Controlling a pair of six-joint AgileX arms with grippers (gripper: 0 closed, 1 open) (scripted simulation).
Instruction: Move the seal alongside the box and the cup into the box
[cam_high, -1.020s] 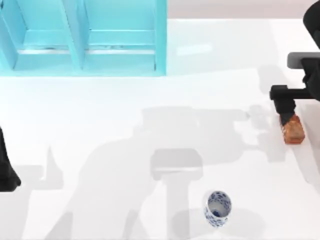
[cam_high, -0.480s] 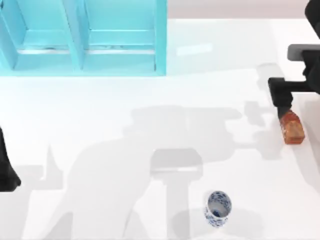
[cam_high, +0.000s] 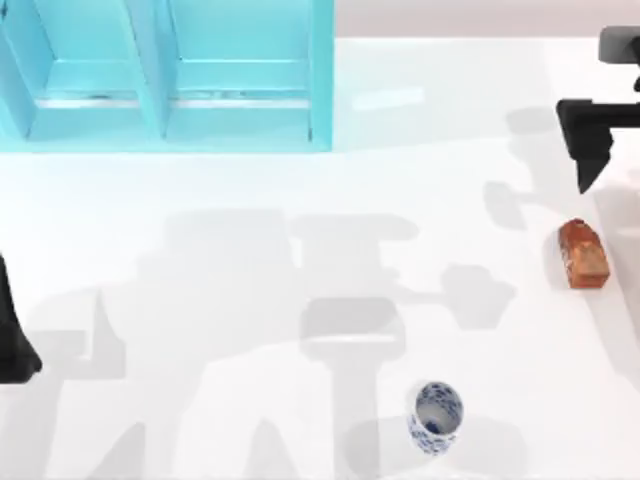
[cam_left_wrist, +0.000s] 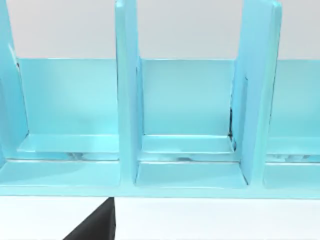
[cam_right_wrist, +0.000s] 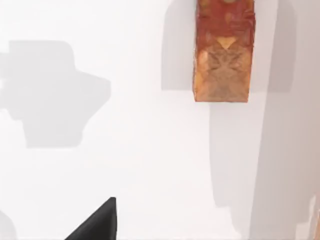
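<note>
Top view. The seal (cam_high: 584, 254) is a reddish-brown, mottled, glossy block lying on the white tabletop (cam_high: 300, 260), well to the right of the box (cam_high: 165, 75) and nearer the front edge than it. The box is a light-blue, open unit with upright dividers. The cup (cam_high: 435, 416), white with a blue painted pattern and a round rim, stands on the tabletop well apart from the seal, to its left and toward the front edge. The right tool (cam_high: 588, 172) hangs just behind the seal, on the box's side of it, clear of the block; its dark body narrows to a downward point, and whether its fingers are parted cannot be told. The left arm (cam_high: 14, 335) is parked at the tabletop's left edge, far left of the seal.

Left wrist view. The box interior (cam_left_wrist: 187, 105) appears as compartments split by upright dividers. One dark finger (cam_left_wrist: 95, 225) is visible; the left tool's state cannot be told.

Right wrist view. The seal (cam_right_wrist: 224, 50) shows a darker red end and an orange-brown end with a faceted pattern. It rests untouched on the tabletop, apart from one dark finger (cam_right_wrist: 97, 224).
</note>
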